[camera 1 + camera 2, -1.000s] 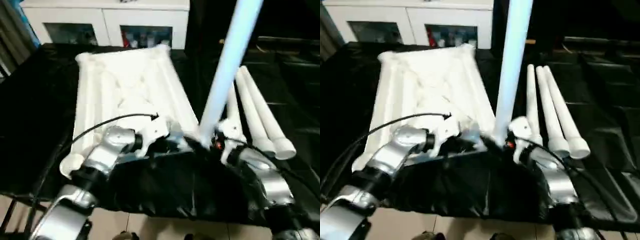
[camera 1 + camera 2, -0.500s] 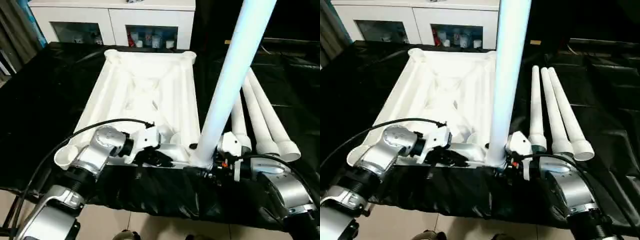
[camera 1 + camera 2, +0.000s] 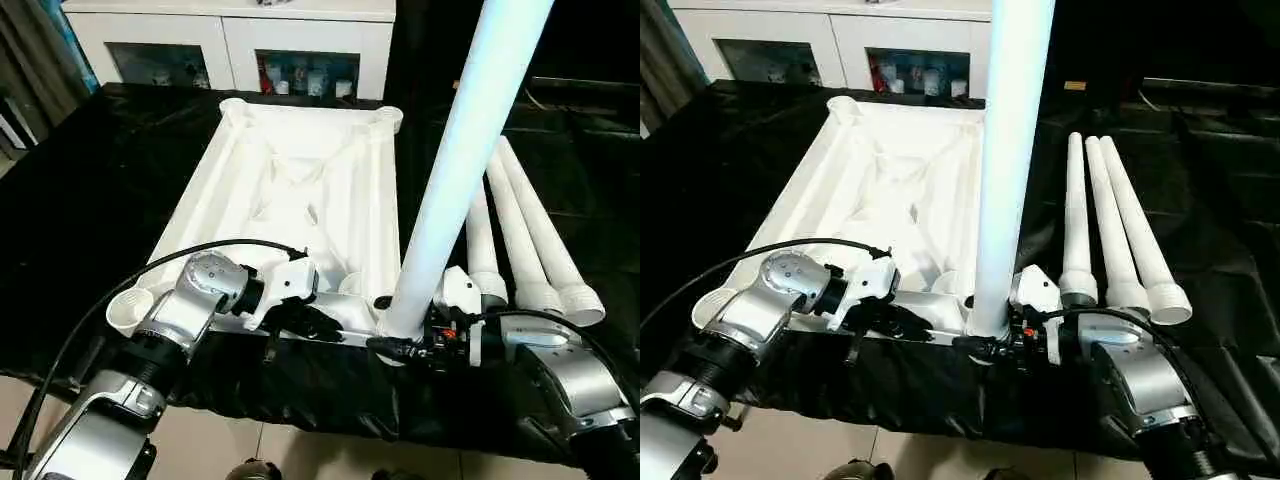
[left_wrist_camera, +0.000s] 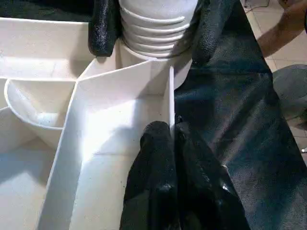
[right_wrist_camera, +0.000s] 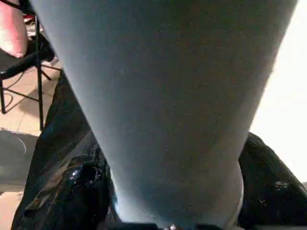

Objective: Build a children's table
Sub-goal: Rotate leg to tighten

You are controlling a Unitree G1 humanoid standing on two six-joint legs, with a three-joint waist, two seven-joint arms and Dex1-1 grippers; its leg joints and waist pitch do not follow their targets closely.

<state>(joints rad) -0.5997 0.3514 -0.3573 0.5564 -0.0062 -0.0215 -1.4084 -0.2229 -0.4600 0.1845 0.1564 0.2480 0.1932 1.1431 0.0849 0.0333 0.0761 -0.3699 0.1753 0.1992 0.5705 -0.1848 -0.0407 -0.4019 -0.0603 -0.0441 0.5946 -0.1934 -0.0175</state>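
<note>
With the tabletop (image 3: 300,190) lying ribs-up on the black cloth (image 3: 90,210), the left gripper (image 4: 171,139) is pinched shut on its near rim, likely to steady it. The right gripper (image 3: 1005,330) clasps the base of the upright leg (image 3: 455,180) at the near right corner socket, apparently seating it. Three spare legs (image 3: 1110,240) lie just beside the top.
</note>
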